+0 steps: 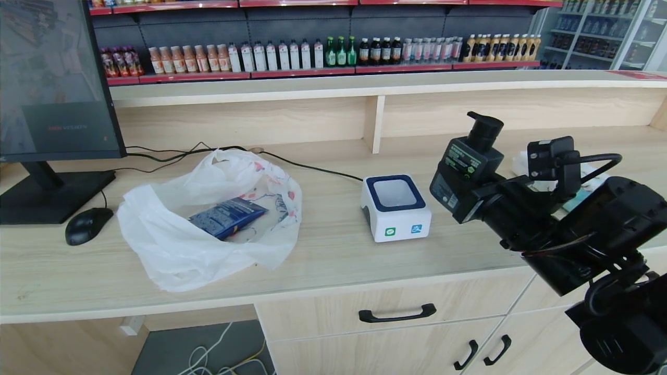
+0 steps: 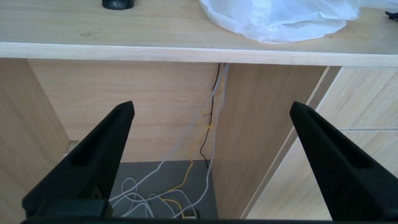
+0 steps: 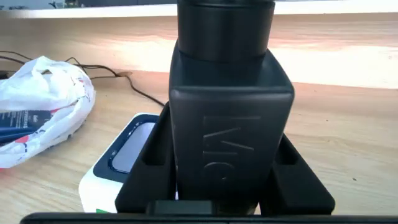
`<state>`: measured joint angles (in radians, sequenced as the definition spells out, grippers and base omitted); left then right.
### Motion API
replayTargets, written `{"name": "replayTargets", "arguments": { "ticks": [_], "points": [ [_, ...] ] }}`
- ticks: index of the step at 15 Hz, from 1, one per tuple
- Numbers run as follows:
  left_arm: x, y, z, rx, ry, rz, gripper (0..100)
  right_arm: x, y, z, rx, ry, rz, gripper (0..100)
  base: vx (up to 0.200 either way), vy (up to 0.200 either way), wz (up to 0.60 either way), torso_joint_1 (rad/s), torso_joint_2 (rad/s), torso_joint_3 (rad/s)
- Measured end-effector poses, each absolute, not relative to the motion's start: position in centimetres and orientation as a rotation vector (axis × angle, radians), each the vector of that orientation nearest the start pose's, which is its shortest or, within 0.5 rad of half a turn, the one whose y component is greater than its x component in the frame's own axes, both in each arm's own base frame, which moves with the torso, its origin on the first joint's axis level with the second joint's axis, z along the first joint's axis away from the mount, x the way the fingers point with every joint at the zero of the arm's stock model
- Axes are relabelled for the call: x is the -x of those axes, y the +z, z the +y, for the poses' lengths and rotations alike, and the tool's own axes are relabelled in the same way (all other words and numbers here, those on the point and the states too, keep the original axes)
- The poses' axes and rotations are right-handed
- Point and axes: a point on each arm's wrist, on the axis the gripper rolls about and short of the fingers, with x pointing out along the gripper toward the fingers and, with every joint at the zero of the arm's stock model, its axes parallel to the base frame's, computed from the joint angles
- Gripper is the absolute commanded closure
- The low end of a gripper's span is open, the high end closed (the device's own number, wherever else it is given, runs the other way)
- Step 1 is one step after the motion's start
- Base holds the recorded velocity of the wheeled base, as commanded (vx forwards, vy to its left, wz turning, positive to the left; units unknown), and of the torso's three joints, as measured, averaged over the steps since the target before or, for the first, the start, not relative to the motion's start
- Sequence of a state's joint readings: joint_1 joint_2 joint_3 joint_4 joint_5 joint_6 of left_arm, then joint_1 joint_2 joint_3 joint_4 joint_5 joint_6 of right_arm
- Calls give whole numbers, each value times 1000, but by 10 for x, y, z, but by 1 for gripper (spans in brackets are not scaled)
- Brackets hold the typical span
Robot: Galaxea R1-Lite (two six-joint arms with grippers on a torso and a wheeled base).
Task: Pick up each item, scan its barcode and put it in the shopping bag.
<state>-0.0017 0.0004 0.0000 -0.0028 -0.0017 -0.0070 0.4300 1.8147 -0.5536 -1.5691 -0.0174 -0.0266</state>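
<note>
Short red lettering stands on the dark screen of the monitor (image 1: 57, 78) at the desk's far left corner, and the scanner (image 1: 395, 208) near the desk's middle bears two small square signs on its front, one green, one blue. The black bottle (image 1: 466, 166) carries a green-and-white printed label, what seems a barcode beside it, and large raised letters on another face; the blue packet (image 1: 226, 216) in the shopping bag (image 1: 172, 245) shows pale print too small to read.

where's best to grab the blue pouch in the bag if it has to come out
Probably the pouch by its exposed long edge, coming from above through the open mouth of the bag: it lies nearly flat, and the bag's walls close off the sides.
</note>
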Motion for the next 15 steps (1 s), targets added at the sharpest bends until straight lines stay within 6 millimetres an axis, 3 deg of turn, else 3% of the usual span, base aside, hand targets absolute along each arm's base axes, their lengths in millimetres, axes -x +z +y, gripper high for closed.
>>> {"name": "replayTargets", "arguments": {
  "ticks": [9,15],
  "points": [
    [23,76,0,5,-3,-2,0,-262,190,120,-68,407,-343,100,0,200,0,0,3,0],
    [23,76,0,4,-2,-1,0,-262,197,122,-76,411,-371,100,0,0,500,2,0,3]
  ]
}}
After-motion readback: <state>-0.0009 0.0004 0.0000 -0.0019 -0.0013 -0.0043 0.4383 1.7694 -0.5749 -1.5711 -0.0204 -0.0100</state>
